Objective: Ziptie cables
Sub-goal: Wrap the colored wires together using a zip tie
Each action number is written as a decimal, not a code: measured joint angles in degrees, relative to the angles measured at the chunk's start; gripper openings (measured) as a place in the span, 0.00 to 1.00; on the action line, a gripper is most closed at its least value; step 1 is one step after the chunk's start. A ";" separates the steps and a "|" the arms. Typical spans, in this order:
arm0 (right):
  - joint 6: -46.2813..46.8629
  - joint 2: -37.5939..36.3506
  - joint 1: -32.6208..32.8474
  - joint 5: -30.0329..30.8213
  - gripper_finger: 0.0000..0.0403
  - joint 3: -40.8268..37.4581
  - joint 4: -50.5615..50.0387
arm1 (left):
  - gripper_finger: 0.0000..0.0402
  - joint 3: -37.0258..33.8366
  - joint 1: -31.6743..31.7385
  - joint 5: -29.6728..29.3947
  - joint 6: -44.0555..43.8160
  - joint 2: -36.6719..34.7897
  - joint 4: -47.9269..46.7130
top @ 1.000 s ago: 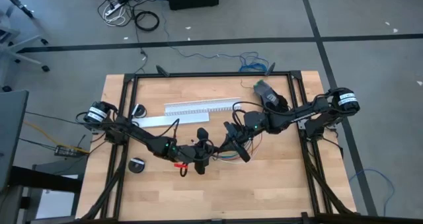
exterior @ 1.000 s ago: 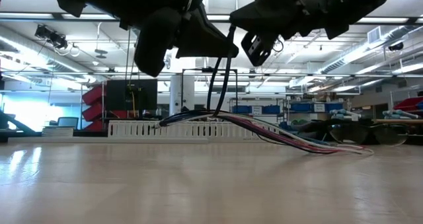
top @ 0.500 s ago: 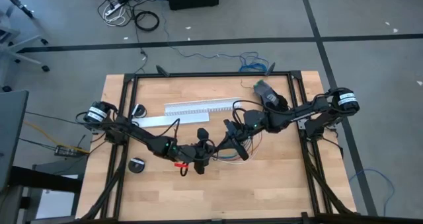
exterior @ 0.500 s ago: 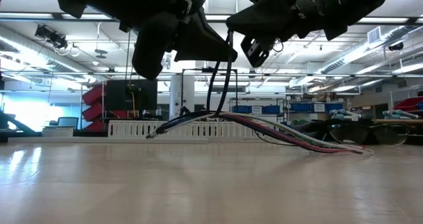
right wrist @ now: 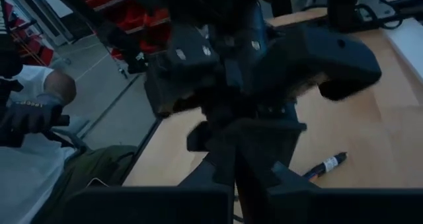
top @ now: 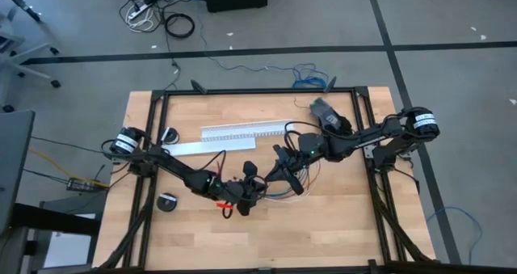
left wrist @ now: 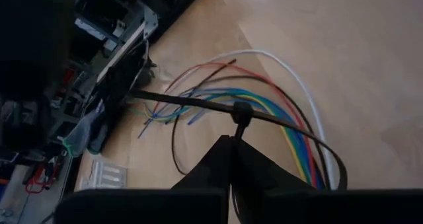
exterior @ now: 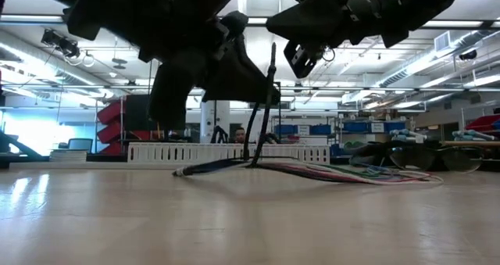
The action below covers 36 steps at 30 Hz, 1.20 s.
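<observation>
text: none legible | labels: none legible | brands: none | numbers: none | signs: none | surfaces checked: table, arms, room shelving — nothing readable

Lab: red bins [exterior: 109, 123], shelving [exterior: 367, 128], ceiling striplights [exterior: 78, 42].

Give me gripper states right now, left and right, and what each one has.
Left gripper: shut on the ziptie, at its head, above the cables.
Right gripper: shut; it holds nothing; the ziptie's other end is free just below its fingertips.
</observation>
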 joint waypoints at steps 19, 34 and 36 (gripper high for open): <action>2.40 -3.73 -0.98 -2.45 0.22 0.02 -1.33 | 0.00 0.00 -0.04 -4.67 1.90 0.00 4.30; 2.28 -3.67 -1.24 -1.31 0.61 0.02 -6.82 | 0.00 0.00 0.03 -7.57 4.74 -0.13 8.07; 1.77 -3.67 -1.24 -0.62 0.60 0.02 -7.15 | 0.00 0.00 0.08 -7.60 4.72 -0.13 8.32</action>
